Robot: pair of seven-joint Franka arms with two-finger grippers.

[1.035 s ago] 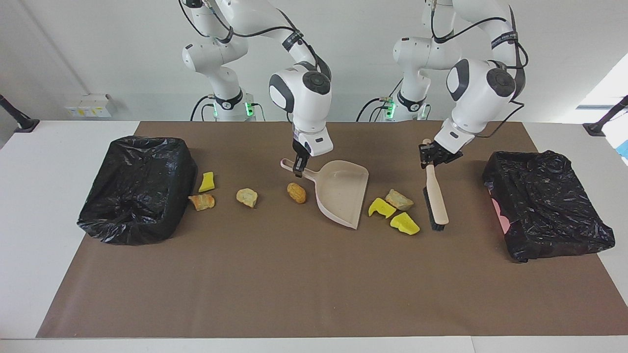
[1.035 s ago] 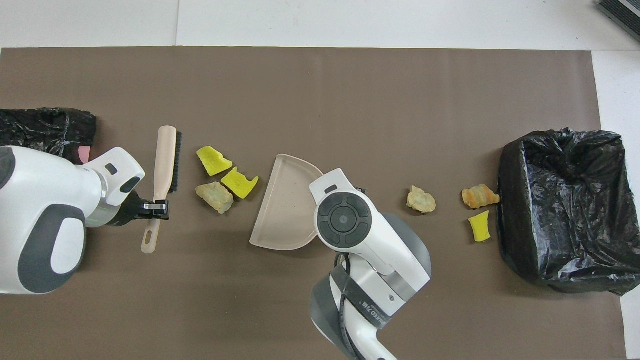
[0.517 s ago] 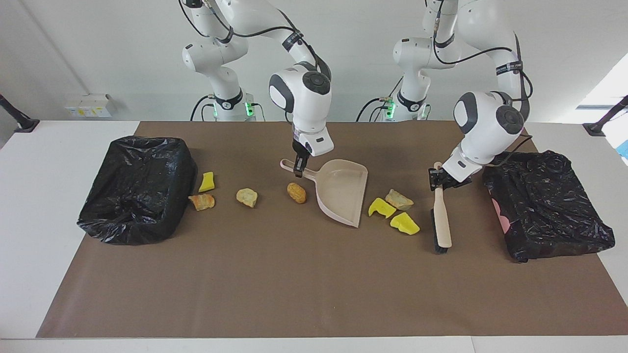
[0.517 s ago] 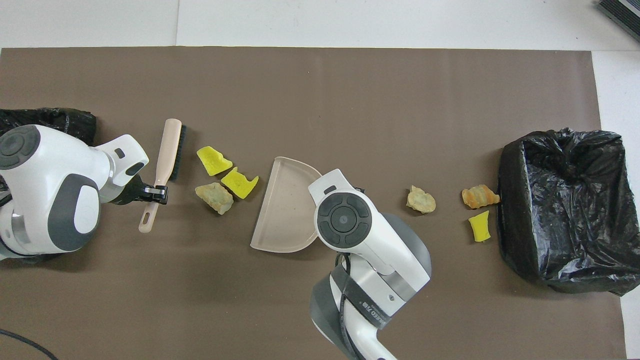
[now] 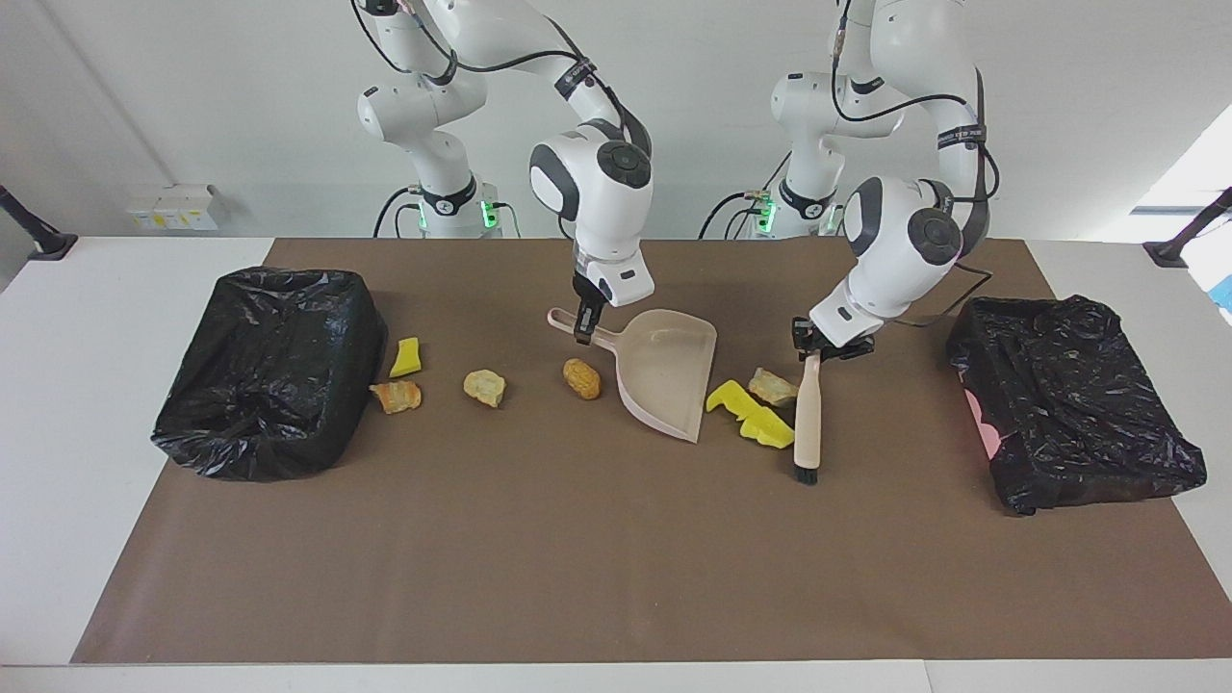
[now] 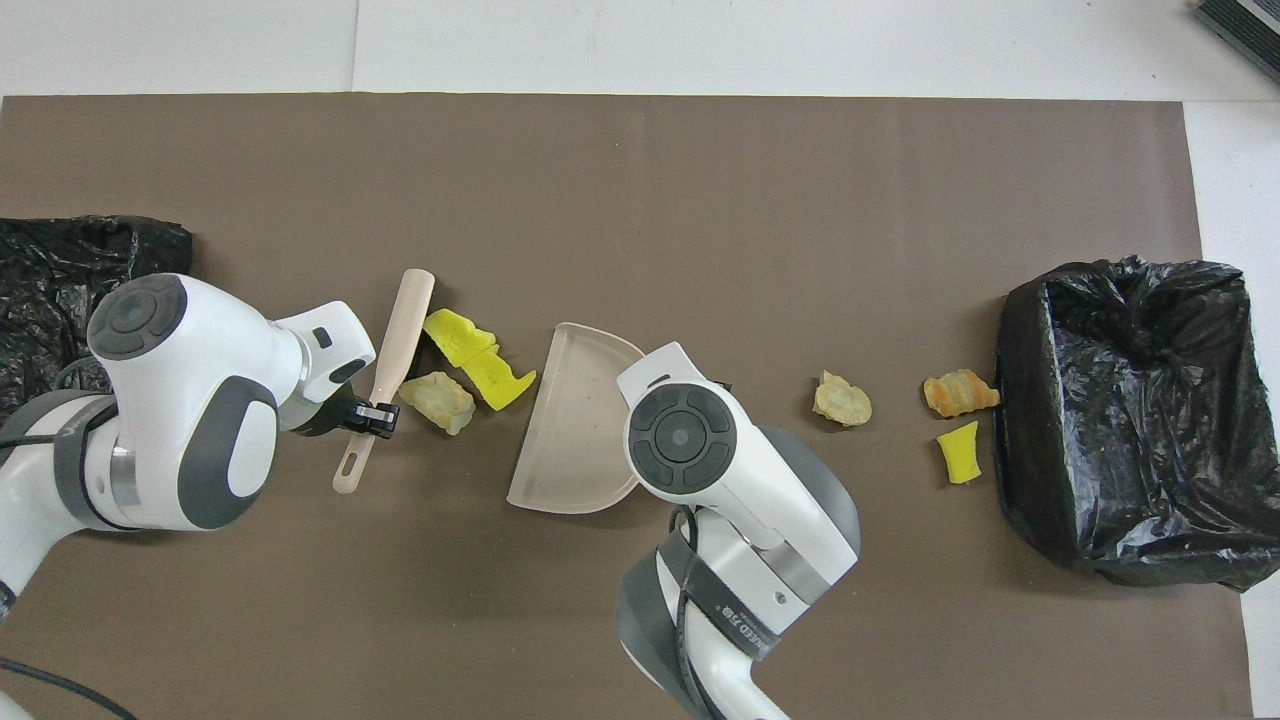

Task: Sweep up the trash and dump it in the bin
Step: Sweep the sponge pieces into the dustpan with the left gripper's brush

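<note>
Since the earlier frame the brush (image 5: 807, 423), clamped in our left gripper (image 5: 814, 348), has swept against the yellow lumps (image 5: 746, 409). These lie between brush and dustpan (image 5: 669, 380), whose handle our right gripper (image 5: 583, 332) pinches; the brush runs parallel to the pan's open edge.

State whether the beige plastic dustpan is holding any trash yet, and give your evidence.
Empty. The beige plastic dustpan shows only a bare tray; the yellow foam chunks and the tan lump lie on the mat between it and the brush.

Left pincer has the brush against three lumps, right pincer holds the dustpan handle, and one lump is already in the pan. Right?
Not quite: the dustpan is empty, as the overhead view shows. The left pincer does hold the brush against three lumps, and the right pincer holds the pan's handle.
</note>
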